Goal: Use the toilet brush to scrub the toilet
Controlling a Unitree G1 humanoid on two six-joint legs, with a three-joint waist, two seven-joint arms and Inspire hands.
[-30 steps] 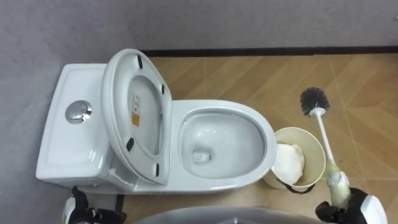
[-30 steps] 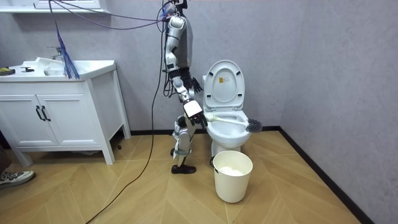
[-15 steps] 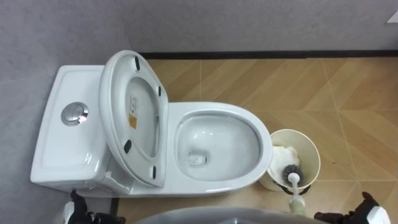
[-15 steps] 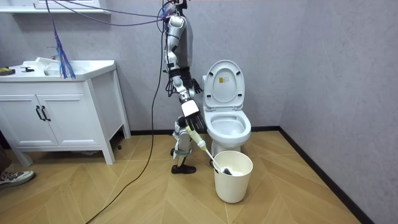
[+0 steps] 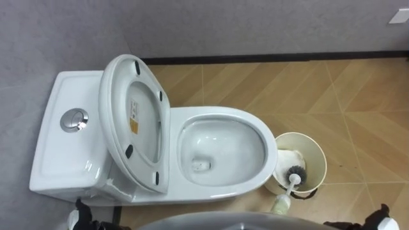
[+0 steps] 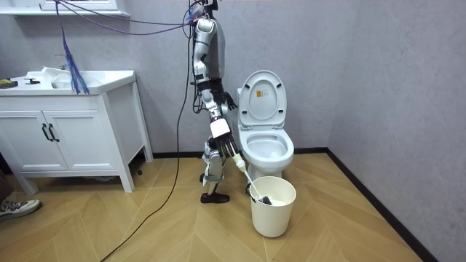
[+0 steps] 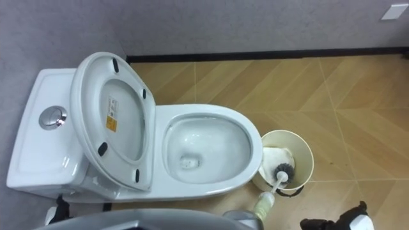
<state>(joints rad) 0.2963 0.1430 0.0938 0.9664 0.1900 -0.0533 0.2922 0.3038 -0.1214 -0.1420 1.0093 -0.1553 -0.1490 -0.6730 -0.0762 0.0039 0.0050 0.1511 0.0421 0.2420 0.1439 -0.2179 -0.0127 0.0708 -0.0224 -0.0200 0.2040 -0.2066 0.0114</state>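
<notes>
Your toilet brush stands in the waste bin just beside the front of the toilet bowl. Its bristle head is down among the rubbish and its handle leans out over the bin's near rim.

The long axis slants from the head, deep in the bin, up and back toward the robot and a little toward the toilet. The pale grip is the nearest end.

Your right hand is low at the robot's right, apart from that grip, which lies to its left. In the room view its fingers look straight and spread, holding nothing.

The left hand hangs on the far side of the bowl, relaxed and empty, so the right is much the nearer.

I judge that any regrasp means reaching leftward to the grip end.
</notes>
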